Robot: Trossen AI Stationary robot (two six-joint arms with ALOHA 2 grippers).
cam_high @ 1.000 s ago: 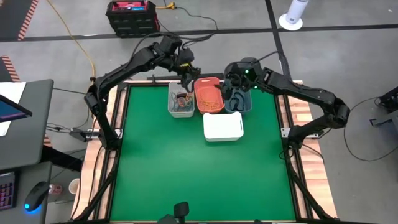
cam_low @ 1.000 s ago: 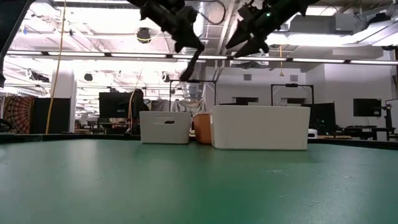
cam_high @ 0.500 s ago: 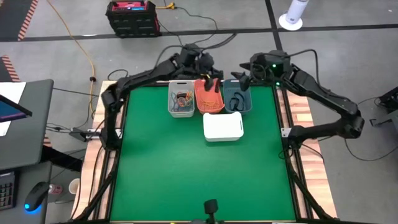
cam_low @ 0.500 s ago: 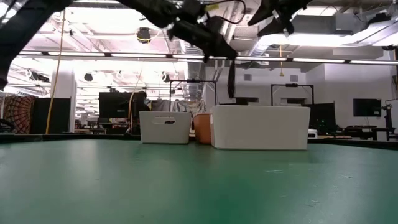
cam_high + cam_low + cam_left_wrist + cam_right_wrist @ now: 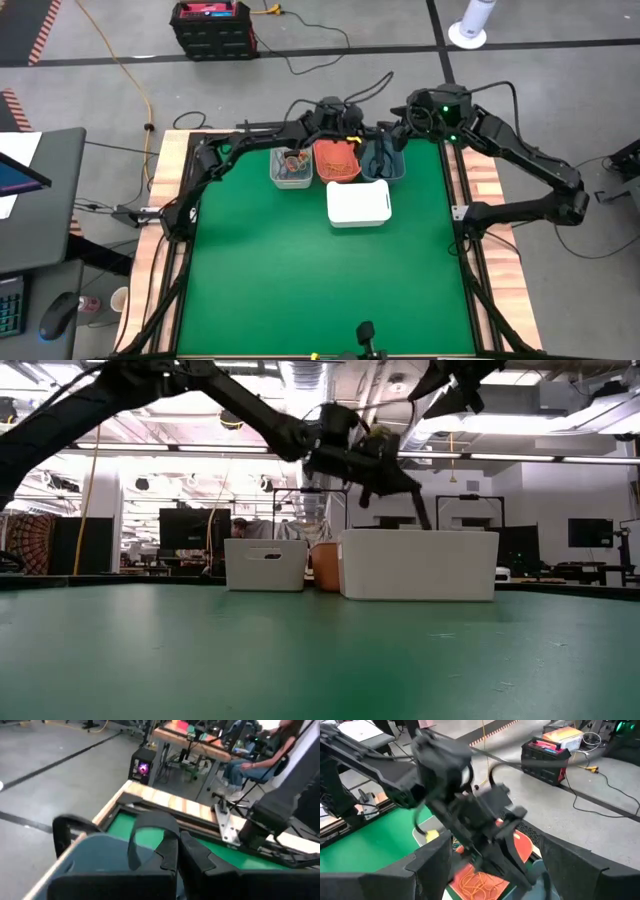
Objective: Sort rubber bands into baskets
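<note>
A black rubber band hangs looped from the closed fingertips of the left gripper, just over the dark slate-blue basket, which sits in the upper centre of the high view at the right end of a row with the coral-orange basket and the light grey basket; the white basket stands just below them on the green counter. Orange bands lie in the coral basket, and mixed bands show in the grey one. The main risk, as I judge it, is the drop: the band is light and springy, so if the fingers part while the gripper is tilted or off-centre, it may catch on a fingertip, bounce off the rim, or land in the neighbouring coral basket and spoil the sort. The right gripper, fingers spread wide and holding nothing, hovers at the upper right beside the same basket; both arms crowd that corner, so a careless move by either could bring them together or nudge the row of baskets.
</note>
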